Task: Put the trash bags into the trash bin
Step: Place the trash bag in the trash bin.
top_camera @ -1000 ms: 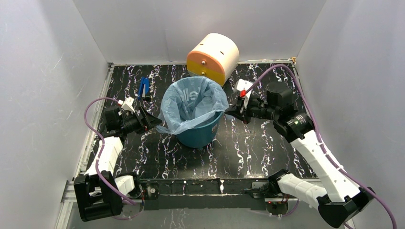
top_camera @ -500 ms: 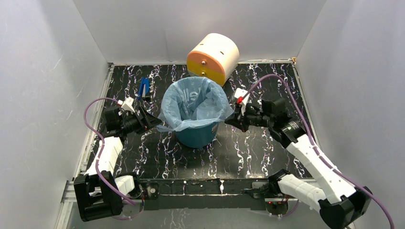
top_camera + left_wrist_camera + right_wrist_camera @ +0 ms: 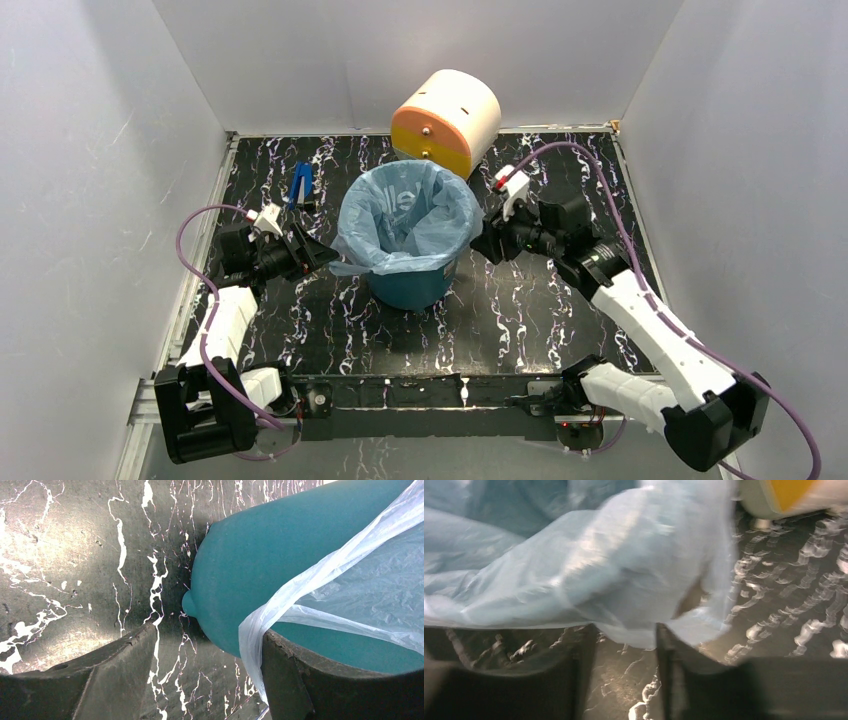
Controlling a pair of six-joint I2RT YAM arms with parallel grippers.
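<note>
The trash bin [image 3: 418,283] is a teal bucket standing mid-table, lined by the light-blue trash bag [image 3: 405,215], whose mouth is spread over the rim. My left gripper [image 3: 322,257] is open at the bin's left side. In the left wrist view its fingers [image 3: 117,667] straddle bare table, a strip of the bag [image 3: 256,632] hangs against the right finger, and the bin [image 3: 250,560] is just ahead. My right gripper [image 3: 481,244] is at the bin's right side. Its jaws [image 3: 624,632] stand apart, with the bag's hem [image 3: 589,575] draped just above the tips.
A cream-and-orange drum [image 3: 447,120] lies tilted at the back, just behind the bin. A small blue object [image 3: 300,183] rests on the black marbled table [image 3: 540,320] at the back left. White walls close in three sides.
My right gripper, shut on the bag's right edge, drew it down over the rim and then opened. The left arm has not moved.
</note>
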